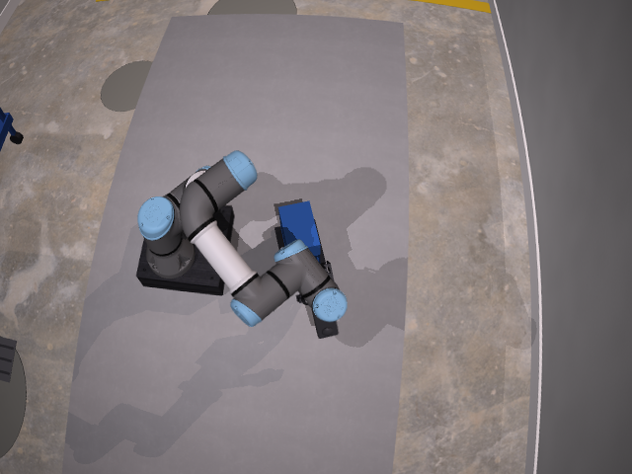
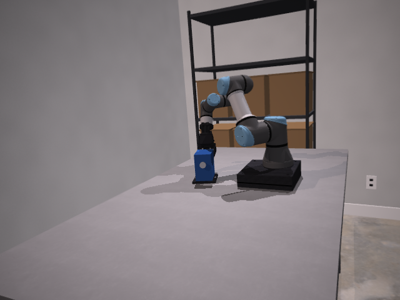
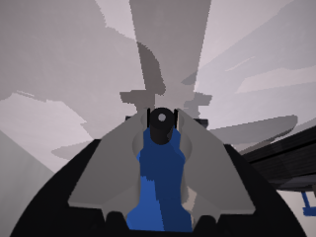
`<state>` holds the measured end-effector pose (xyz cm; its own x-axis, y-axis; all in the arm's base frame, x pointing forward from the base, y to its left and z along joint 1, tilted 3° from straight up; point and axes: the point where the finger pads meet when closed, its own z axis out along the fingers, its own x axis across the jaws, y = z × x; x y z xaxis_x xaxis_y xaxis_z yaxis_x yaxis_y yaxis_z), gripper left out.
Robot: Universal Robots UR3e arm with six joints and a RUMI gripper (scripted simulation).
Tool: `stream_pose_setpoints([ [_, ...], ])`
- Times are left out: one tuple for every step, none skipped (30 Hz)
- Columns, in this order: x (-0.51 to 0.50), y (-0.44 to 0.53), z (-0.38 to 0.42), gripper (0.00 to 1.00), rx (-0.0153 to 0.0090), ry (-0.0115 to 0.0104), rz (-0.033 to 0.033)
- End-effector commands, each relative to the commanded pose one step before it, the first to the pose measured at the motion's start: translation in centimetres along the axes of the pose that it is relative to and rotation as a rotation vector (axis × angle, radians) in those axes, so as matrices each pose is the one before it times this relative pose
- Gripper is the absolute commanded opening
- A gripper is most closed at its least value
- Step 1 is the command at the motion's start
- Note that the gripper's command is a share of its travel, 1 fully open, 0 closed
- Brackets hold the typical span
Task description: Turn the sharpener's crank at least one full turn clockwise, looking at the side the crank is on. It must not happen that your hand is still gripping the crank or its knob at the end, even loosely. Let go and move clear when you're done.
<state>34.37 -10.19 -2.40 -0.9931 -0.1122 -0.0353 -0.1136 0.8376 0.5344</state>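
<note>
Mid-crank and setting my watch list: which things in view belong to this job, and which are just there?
Part of the job:
- blue sharpener on the table
- its dark crank knob
- gripper, shut on that knob

Just there:
- black shelf rack behind the table
- brown boxes on it
- wall socket
- blue cart on the floor

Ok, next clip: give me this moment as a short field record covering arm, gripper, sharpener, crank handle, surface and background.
arm: one six-joint arm, base block on the table
gripper: jaws shut on the crank handle
crank handle: dark round knob between the jaws, wrist view
sharpener: blue box on a dark foot plate, upright, pale round spot on its near face
surface: grey table
background: dark shelf rack holding brown boxes
</note>
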Motion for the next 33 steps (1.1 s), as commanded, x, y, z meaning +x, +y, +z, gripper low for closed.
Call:
stream_pose_setpoints([
  [0.510, -0.0509, -0.0422, 0.09, 0.00264, -0.00147, -0.00072],
  [0.098, -0.0001, 0.0002, 0.09, 0.00000, 0.00001, 0.00000],
  [0.098, 0.0006, -0.0012, 0.09, 0.00000, 0.00001, 0.00000],
  [0.098, 0.0015, -0.0027, 0.09, 0.00000, 0.00001, 0.00000],
  [0.098, 0.0026, -0.0045, 0.09, 0.00000, 0.00001, 0.00000],
  [0.092, 0.0005, -0.0109, 0.09, -0.00002, 0.00003, 0.00001],
  [0.098, 0.0046, -0.0079, 0.09, 0.00000, 0.00001, 0.00000],
  [0.098, 0.0053, -0.0101, 0.09, 0.00000, 0.00001, 0.00000],
  [0.097, 0.0062, -0.0121, 0.09, 0.00000, 0.00001, 0.00000],
  [0.097, 0.0074, -0.0137, 0.09, 0.00000, 0.00001, 0.00000],
  [0.097, 0.0085, -0.0154, 0.09, 0.00000, 0.00001, 0.00000],
  [0.097, 0.0095, -0.0171, 0.09, 0.00000, 0.00001, 0.00000],
  [0.097, 0.0106, -0.0189, 0.09, 0.00000, 0.00001, 0.00000],
  [0.000, 0.0000, 0.0000, 0.09, 0.00000, 0.00000, 0.00000],
  [0.000, 0.0000, 0.0000, 0.09, 0.00000, 0.00000, 0.00000],
  [0.262, 0.0339, -0.0591, 0.09, 0.00000, 0.00001, 0.00001],
  [0.070, 0.0099, -0.0168, 0.09, 0.00000, 0.00000, 0.00000],
  [0.081, 0.0128, -0.0223, 0.09, 0.00000, 0.00000, 0.00000],
  [0.094, 0.0161, -0.0283, 0.09, 0.00000, 0.00001, 0.00000],
  [0.094, 0.0170, -0.0294, 0.09, 0.00000, 0.00001, 0.00000],
  [0.092, 0.0178, -0.0307, 0.09, 0.00000, 0.00001, 0.00000],
  [0.092, 0.0188, -0.0325, 0.09, 0.00000, 0.00001, 0.00000],
  [0.091, 0.0198, -0.0341, 0.09, 0.00000, 0.00001, 0.00000],
  [0.091, 0.0208, -0.0358, 0.09, 0.00000, 0.00001, 0.00000],
  [0.090, 0.0218, -0.0375, 0.09, 0.00000, 0.00001, 0.00000],
  [0.089, 0.0227, -0.0391, 0.09, 0.00000, 0.00000, 0.00000],
  [0.089, 0.0237, -0.0408, 0.09, 0.00000, 0.00000, 0.00000],
  [0.088, 0.0247, -0.0424, 0.09, 0.00000, 0.00000, 0.00000],
  [0.087, 0.0256, -0.0441, 0.09, 0.00000, 0.00000, 0.00000],
  [0.086, 0.0266, -0.0456, 0.09, 0.00000, 0.00000, 0.00000],
  [0.000, 0.0000, 0.0000, 0.09, 0.00000, 0.00000, 0.00000],
  [0.000, 0.0000, 0.0000, 0.09, 0.00000, 0.00000, 0.00000],
  [0.228, 0.0764, -0.1312, 0.09, 0.00000, 0.00001, 0.00001],
])
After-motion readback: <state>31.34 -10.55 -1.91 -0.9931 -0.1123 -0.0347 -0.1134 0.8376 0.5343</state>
